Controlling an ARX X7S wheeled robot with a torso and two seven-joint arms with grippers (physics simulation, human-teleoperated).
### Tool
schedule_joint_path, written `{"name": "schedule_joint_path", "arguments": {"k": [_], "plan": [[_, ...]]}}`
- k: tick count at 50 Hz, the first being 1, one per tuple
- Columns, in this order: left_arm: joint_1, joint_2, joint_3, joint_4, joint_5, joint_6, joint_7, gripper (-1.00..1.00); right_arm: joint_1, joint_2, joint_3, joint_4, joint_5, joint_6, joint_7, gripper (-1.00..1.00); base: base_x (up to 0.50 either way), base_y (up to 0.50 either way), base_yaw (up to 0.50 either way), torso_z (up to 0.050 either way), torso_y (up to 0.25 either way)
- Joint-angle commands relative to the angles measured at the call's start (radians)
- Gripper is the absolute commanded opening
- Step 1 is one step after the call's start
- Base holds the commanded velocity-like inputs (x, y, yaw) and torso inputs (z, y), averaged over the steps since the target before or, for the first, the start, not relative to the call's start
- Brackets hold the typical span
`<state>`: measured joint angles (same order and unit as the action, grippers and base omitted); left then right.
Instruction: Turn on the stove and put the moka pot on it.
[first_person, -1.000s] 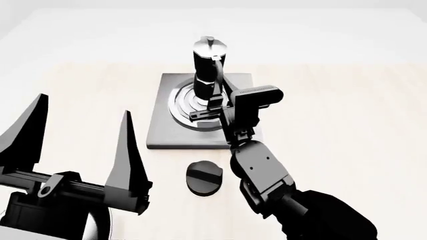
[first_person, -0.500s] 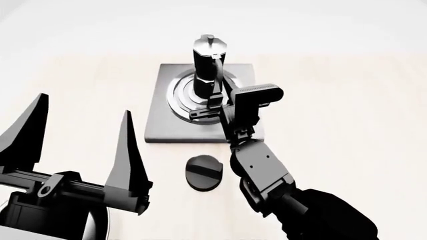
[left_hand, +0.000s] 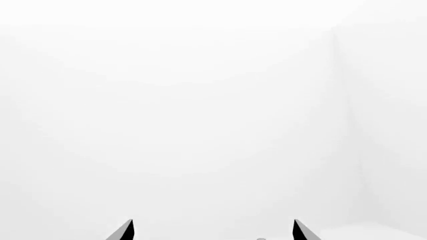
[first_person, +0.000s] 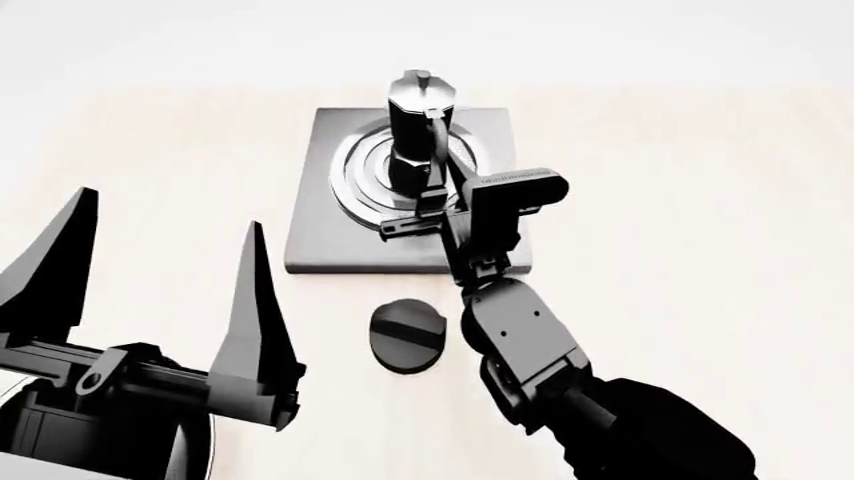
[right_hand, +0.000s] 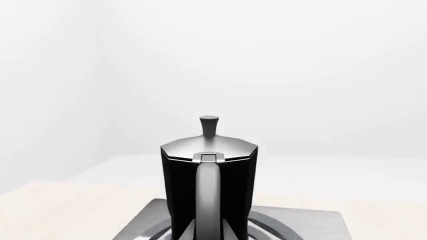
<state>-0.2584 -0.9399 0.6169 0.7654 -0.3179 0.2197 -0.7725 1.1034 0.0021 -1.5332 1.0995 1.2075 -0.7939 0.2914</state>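
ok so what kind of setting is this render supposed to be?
Probably a bare simulated kitchen counter: a stove plate with burner rings on a pale wooden tabletop, a moka pot over the rings, and a round black knob in front. Blank white surroundings.

Head view looks down; right wrist faces the shared moka pot (right_hand: 209, 185) closely.

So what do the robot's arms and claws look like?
Both are black. The left gripper has two long, flat fingers shaped like pointed blades, fixed on a straight black bar with a small grey fitting. The right arm is built from chunky, blocky black segments with little round screw holes, and a boxy part with a ridged top edge sits near its gripper. No cables or markings show.
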Motion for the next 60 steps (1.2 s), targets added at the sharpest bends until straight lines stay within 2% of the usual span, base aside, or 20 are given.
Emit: {"name": "schedule_joint_path", "arguments": {"k": [1,40,41,60], "plan": [[0.003,0.002,-0.001,-0.002,0.001,0.005,0.001,1.0,0.014,-0.002,0.016,-0.016,-0.05,0.0,0.006,-1.0,0.0,0.0,0.0,0.006,-0.057],[0.011,0.01,-0.003,-0.018,0.004,0.029,0.013,1.0,-0.024,-0.002,0.019,0.009,-0.042,-0.007,-0.018,-1.0,0.0,0.0,0.0,0.0,-0.001],[0.011,0.009,-0.004,-0.017,0.004,0.029,0.012,1.0,-0.023,-0.002,0.018,0.009,-0.042,0.0,-0.01,1.0,0.0,0.0,0.0,0.0,0.0],[0.012,0.014,-0.004,-0.021,0.004,0.032,0.016,1.0,-0.007,-0.002,0.014,-0.011,-0.025,0.013,-0.02,1.0,0.0,0.0,0.0,0.0,0.0]]}}
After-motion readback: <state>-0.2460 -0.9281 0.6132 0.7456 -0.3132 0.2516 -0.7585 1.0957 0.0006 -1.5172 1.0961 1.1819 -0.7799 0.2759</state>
